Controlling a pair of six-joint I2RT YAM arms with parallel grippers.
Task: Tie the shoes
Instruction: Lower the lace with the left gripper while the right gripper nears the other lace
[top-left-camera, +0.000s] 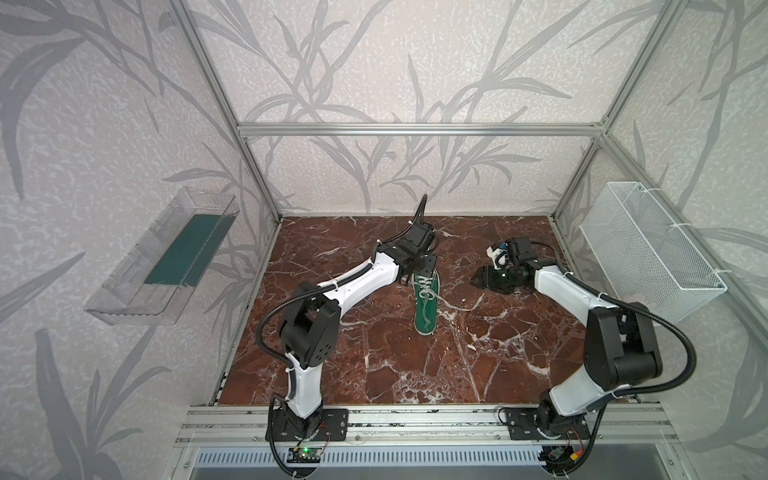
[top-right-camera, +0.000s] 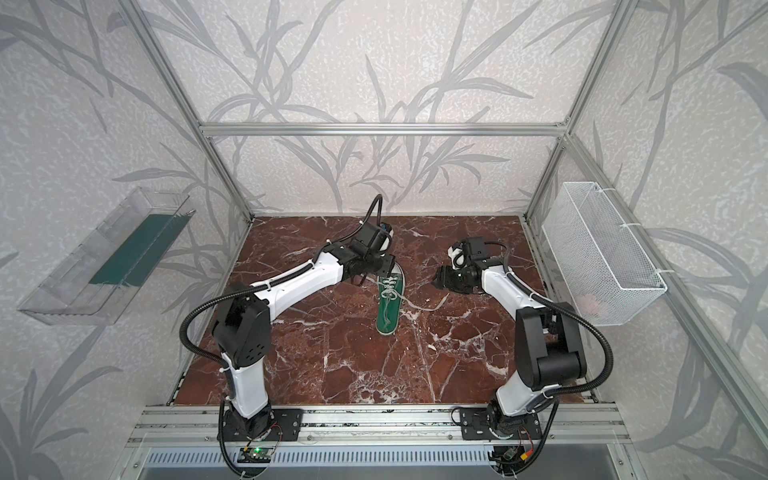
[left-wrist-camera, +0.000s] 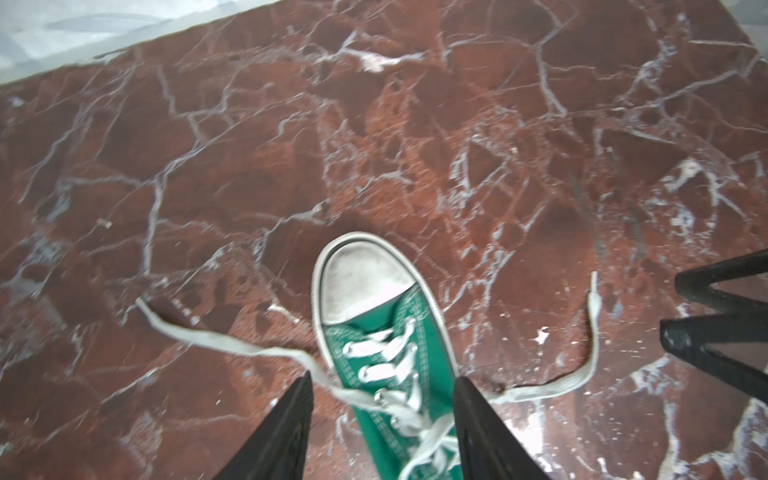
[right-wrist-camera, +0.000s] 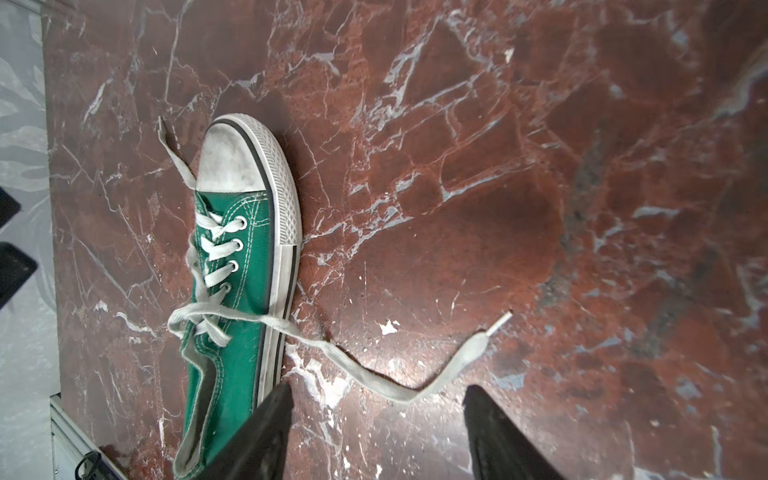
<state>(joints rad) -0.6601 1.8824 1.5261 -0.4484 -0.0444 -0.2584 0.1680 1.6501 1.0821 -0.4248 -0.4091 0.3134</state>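
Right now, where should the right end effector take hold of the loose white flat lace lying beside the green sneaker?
Grip the flat white shoelace at its bend on the red marble tabletop, from straight above. It lies flat and free there, in line with the open right end effector and clear of the green canvas sneaker.
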